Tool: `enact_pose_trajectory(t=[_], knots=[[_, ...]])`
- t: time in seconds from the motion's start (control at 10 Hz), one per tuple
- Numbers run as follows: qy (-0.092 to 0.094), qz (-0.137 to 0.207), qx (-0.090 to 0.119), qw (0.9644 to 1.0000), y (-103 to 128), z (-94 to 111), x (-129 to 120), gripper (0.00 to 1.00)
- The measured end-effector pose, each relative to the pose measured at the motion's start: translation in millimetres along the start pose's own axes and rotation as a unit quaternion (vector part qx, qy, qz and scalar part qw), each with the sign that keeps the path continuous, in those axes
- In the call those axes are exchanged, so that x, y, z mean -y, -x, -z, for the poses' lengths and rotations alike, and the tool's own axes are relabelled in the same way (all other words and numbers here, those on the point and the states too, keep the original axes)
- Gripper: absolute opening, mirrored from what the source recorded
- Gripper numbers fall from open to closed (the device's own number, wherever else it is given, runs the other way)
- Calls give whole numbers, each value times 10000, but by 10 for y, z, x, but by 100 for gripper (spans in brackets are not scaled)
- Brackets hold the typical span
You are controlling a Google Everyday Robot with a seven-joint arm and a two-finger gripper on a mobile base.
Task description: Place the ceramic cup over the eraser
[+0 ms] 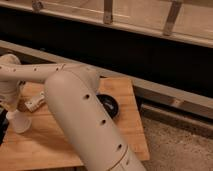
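The ceramic cup (pixel 20 122) is small, white and tapered. It stands wide end down on the wooden table (pixel 60 142) near the left edge. My gripper (pixel 10 107) is at the end of the white arm (pixel 75 100), right above the cup. A small pale oblong block (pixel 35 102) lies just right of the gripper. I cannot tell whether it is the eraser.
A wide dark round bowl (pixel 110 106) sits on the table at the right, partly behind my arm. A dark wall with a metal rail (pixel 107 15) runs behind the table. Speckled floor (pixel 180 150) lies to the right.
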Motion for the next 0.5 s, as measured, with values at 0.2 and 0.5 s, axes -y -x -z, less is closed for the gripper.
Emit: enact_pose_trajectory(t=[0.2, 0.5], knots=[[-60, 105, 24, 9999, 39, -16, -30, 39], [-46, 275, -9, 9996, 91, -33, -56, 68]])
